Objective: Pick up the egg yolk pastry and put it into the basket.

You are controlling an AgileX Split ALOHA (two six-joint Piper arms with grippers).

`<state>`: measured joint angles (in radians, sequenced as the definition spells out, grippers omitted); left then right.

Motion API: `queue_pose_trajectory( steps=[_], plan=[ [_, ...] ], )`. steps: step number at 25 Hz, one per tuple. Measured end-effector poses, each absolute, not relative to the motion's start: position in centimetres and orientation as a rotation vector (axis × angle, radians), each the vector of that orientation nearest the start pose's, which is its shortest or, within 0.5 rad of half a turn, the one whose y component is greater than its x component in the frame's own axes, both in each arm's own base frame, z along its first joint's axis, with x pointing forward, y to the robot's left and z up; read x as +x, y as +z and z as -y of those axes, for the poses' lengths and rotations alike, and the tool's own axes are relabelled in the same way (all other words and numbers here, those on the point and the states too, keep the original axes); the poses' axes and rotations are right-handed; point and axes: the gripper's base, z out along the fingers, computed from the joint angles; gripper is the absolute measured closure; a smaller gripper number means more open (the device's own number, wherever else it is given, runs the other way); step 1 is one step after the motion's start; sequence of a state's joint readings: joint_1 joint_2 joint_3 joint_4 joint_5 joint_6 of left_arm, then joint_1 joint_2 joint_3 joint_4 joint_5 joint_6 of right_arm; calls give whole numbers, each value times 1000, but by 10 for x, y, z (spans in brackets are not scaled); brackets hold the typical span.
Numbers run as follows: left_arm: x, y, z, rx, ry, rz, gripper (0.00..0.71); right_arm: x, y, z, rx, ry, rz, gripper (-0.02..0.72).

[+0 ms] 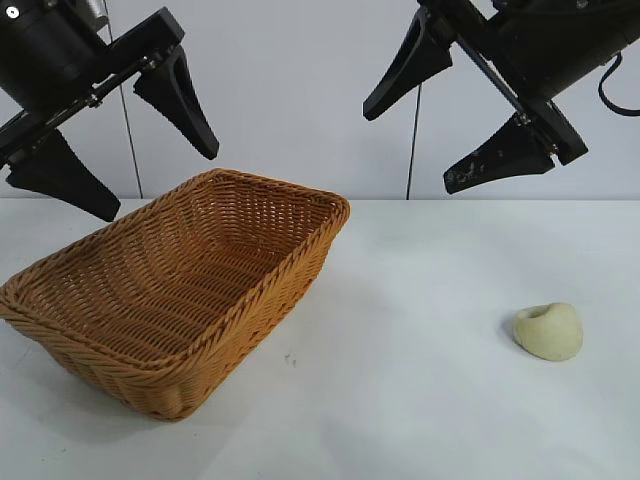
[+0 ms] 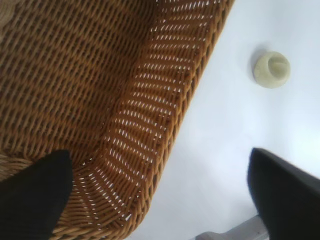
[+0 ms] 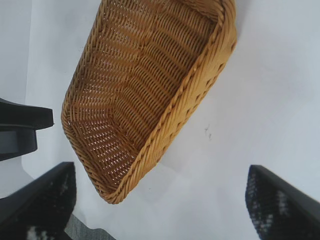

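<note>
Exterior view, my count: one wicker basket (image 1: pixel 180 290), one egg yolk pastry (image 1: pixel 549 331), two arms. Pastry pale yellow-cream, rounded lump, dimple on top, sitting on white table (image 1: pixel 420 400) well right of basket. Left gripper (image 1: pixel 115 150) high over basket, right gripper (image 1: pixel 450 125) above pastry side, both spread wide, holding nothing.

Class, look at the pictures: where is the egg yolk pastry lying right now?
In the exterior view, the egg yolk pastry lies on the white table at the right, apart from the basket, below the raised right gripper.
</note>
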<state>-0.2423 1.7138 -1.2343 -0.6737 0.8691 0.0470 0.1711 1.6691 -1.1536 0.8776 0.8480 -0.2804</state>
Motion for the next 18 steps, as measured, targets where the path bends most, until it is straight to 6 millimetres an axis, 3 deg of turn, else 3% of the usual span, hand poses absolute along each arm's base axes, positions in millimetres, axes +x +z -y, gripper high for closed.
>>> queue_pose_trajectory(
  steps=[10,18],
  plan=[
    [329,254,124,-193,-845,-2776,29,326,251,-110,72,1000,-2652,49],
    [302,302,105,-378,-697,-2701,29,326,251,-110,72,1000,-2652,49]
  ],
)
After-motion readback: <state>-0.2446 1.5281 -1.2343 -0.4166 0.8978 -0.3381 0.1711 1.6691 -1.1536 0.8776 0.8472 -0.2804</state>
